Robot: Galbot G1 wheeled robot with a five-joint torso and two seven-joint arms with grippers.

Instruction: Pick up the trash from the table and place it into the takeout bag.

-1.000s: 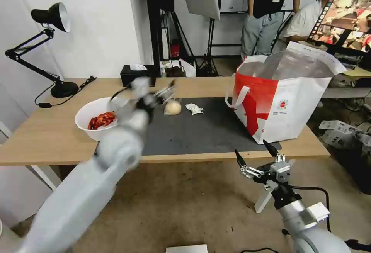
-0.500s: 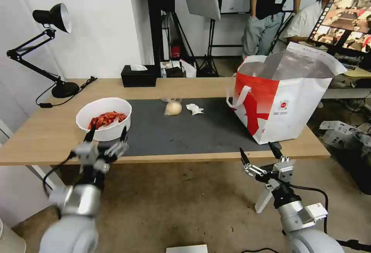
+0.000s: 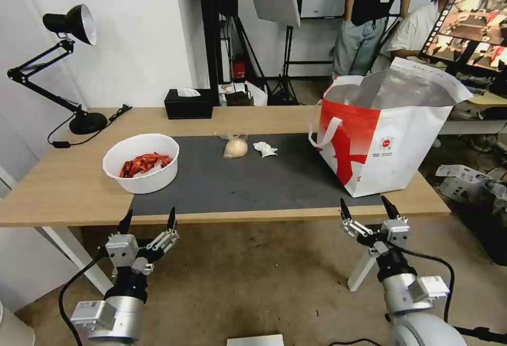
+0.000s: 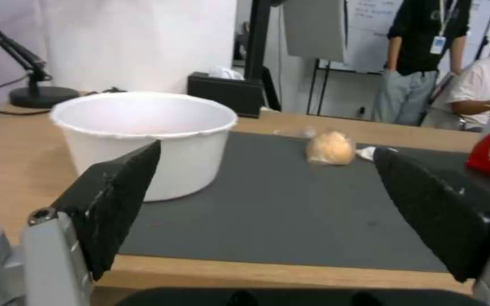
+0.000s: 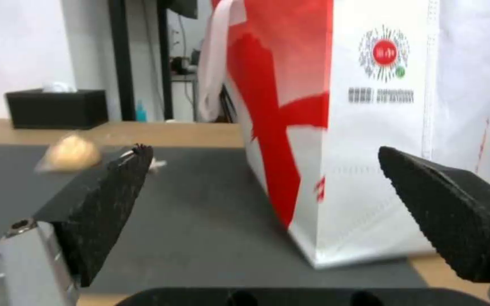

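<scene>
Head overlooks table [image 3: 63, 187]; wrists face it low

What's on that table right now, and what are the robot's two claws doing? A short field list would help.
bowl: white bowl of red shells, on the mat's left end
bun bag: small bag with a bun, mid-mat
tissue: crumpled tissue, beside the bun
takeout bag: upright, mouth open, right end
left gripper: open, in front of the table edge
right gripper: open, in front of the table edge

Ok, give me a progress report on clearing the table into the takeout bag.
Done: nothing visibly bagged. In hand: nothing; left tool and right tool are open, just in front of the table. Left: white bowl of red shells, bagged bun and crumpled tissue sit on the mat; the takeout bag stands open.
</scene>
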